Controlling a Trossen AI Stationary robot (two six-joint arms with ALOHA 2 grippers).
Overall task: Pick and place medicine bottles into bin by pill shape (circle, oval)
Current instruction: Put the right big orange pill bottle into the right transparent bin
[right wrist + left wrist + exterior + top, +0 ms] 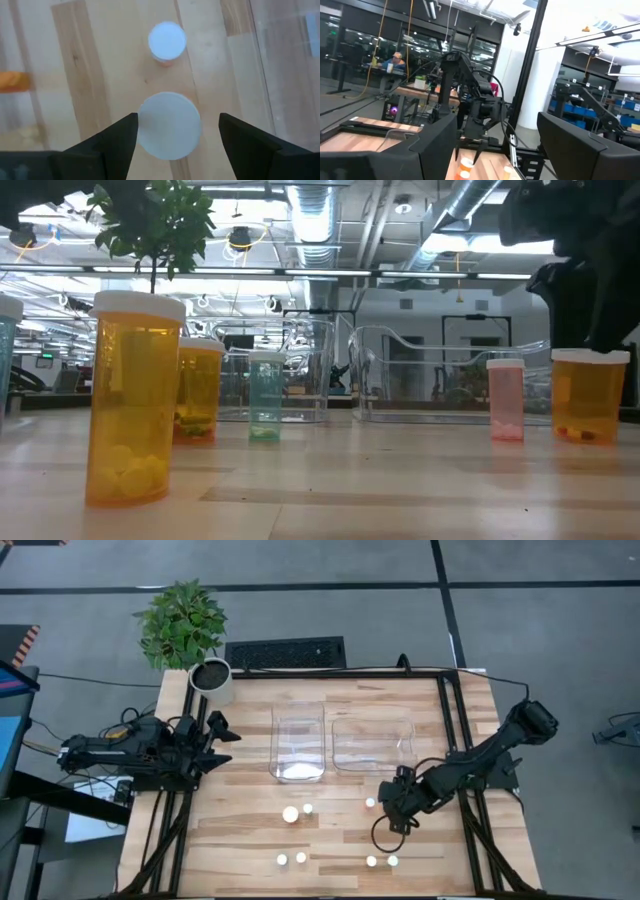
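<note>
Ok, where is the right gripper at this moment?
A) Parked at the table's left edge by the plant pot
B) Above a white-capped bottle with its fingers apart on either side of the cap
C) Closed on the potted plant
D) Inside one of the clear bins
B: in the right wrist view the right gripper looks straight down on a white-capped bottle, one dark finger apart on each side of the cap.

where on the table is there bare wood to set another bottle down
Free: the strip between the left bin and the left gripper, and the table's front-left corner. Crowded: around the bottles before the bins, where the right gripper hovers.
</note>
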